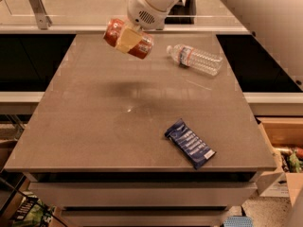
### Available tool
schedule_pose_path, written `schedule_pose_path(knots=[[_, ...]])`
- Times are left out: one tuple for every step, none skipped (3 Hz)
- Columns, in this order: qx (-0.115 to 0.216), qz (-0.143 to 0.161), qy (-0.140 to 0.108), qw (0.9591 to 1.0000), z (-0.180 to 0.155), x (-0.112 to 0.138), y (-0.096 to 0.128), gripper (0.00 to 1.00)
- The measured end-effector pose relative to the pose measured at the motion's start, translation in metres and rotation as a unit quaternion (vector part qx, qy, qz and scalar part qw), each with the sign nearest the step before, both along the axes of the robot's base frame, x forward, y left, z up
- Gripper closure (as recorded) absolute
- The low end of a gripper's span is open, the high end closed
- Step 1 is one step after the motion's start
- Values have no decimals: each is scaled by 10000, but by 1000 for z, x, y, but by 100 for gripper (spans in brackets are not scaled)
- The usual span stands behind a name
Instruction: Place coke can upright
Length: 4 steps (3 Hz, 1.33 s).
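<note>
The coke can is an orange-red can held in the air above the far left part of the table. It lies tilted, close to on its side, with one end toward the left and slightly up. My gripper is shut on the coke can around its middle, one pale finger crossing its front. The white arm comes in from the top right. A faint shadow lies on the table below the can.
A clear plastic water bottle lies on its side at the far right of the table. A dark blue snack bar wrapper lies near the front right. A cardboard box with items stands right of the table.
</note>
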State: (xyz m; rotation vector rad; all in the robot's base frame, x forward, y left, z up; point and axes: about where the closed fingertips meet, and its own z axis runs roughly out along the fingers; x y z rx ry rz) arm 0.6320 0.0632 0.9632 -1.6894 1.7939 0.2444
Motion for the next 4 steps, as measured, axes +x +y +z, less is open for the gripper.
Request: schedule_pose_path(knots=[[521, 264, -75, 9983, 4, 3, 1, 100], [1052, 476, -161, 9932, 8, 1, 1, 100], [1574, 522, -184, 9860, 8, 0, 0, 100], [2071, 471, -93, 9771, -2, 1, -1, 100]])
